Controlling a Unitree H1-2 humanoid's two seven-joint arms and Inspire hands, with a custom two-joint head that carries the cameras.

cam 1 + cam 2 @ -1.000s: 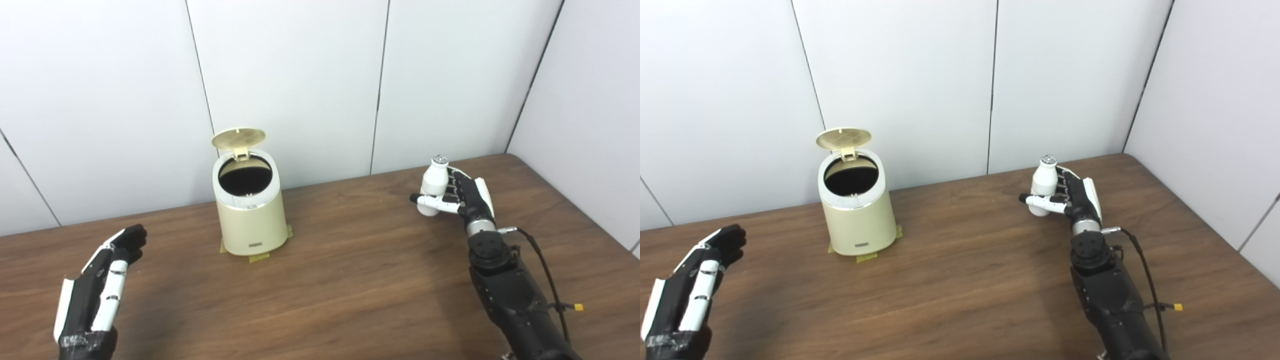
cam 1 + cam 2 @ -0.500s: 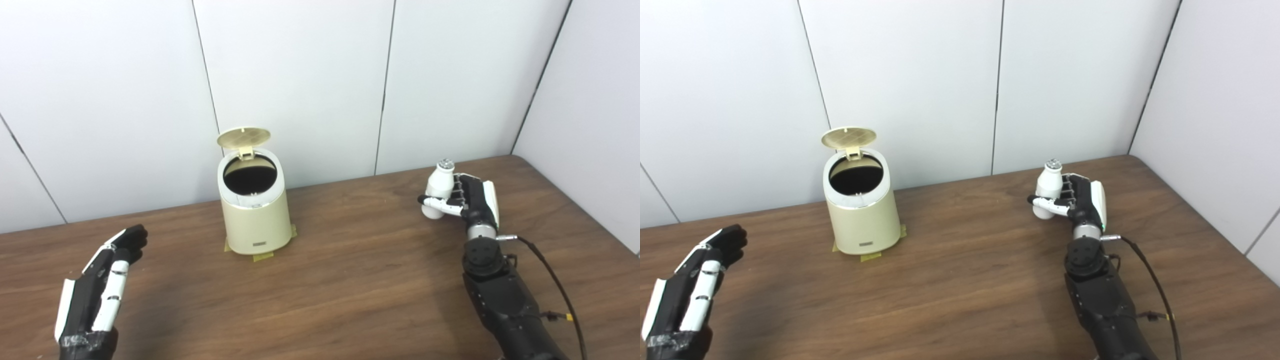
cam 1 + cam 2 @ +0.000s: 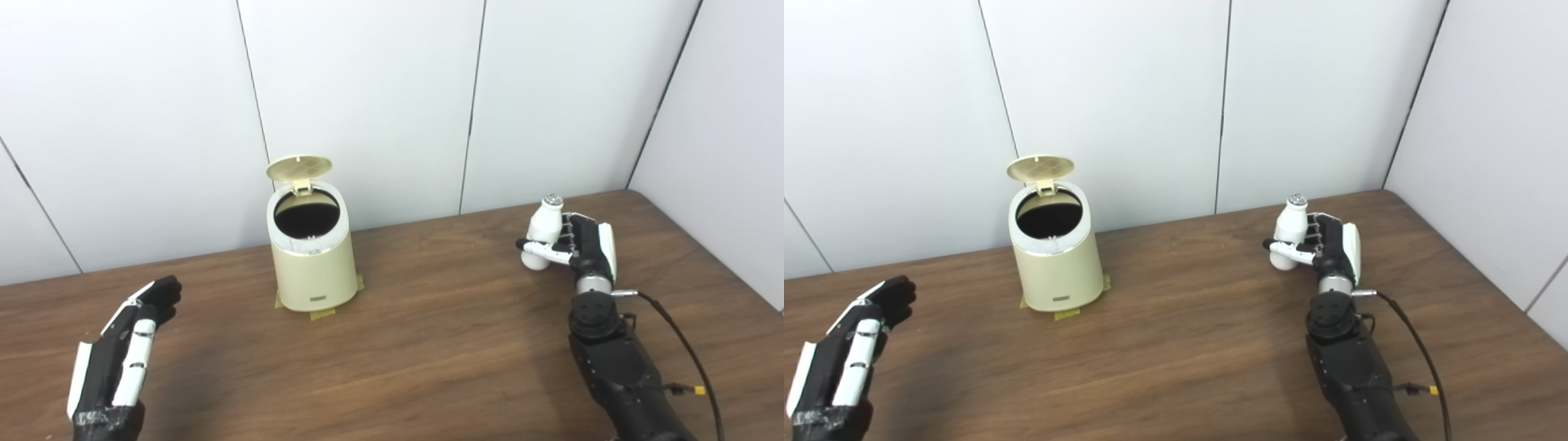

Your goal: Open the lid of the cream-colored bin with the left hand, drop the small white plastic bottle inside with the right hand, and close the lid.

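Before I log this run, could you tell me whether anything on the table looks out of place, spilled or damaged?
Nothing stands out. The bin stands upright with its lid up, on bits of tape stuck to the table. The right hand holds the bottle upright; the left hand is open and empty.
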